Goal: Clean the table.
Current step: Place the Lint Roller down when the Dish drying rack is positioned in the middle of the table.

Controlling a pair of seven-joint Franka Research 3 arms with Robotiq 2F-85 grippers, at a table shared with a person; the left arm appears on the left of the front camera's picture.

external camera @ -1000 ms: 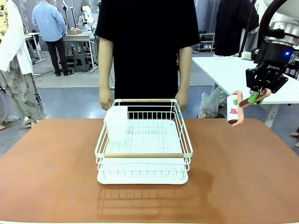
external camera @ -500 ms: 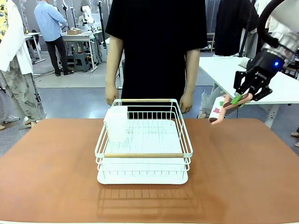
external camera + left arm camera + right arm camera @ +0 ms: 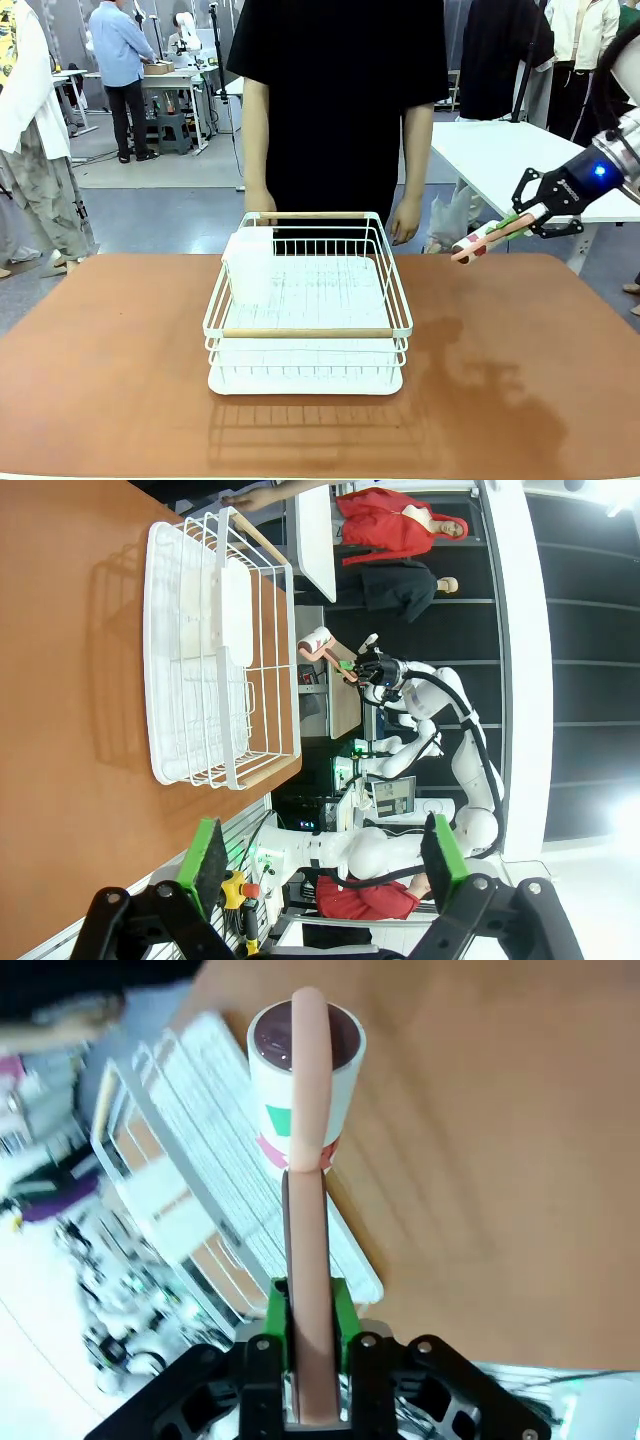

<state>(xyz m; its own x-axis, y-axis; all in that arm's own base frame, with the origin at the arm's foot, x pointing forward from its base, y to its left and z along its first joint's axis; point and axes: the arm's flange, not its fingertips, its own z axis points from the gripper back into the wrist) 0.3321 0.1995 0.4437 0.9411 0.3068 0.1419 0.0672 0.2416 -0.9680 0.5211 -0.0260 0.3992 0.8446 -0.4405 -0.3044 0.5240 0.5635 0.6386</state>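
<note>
The reddish-brown table (image 3: pixel 520 380) spreads wide across the front view. Above its far right corner, my right gripper (image 3: pixel 518 220) is shut on the pink handle of a lint roller (image 3: pixel 470 245), which points left and slightly down, clear of the tabletop. In the right wrist view the roller's white roll (image 3: pixel 305 1070), with green and pink marks, sticks out beyond the shut gripper (image 3: pixel 308 1320), over the table (image 3: pixel 500 1160). My left gripper (image 3: pixel 325 850) stands open with nothing between its green pads, well above table (image 3: pixel 60 680) height; that view shows the roller (image 3: pixel 318 645) far off.
A white wire rack (image 3: pixel 308 300) on a white tray sits mid-table, with a translucent white container (image 3: pixel 250 262) in its far left corner. A person in black stands behind it, hands (image 3: pixel 403 220) near the rack's far edge. A white-topped table (image 3: pixel 500 150) stands at the back right.
My right gripper has swung the lint roller from hanging upright to pointing left and has moved lower. The person has shifted slightly to the right.
</note>
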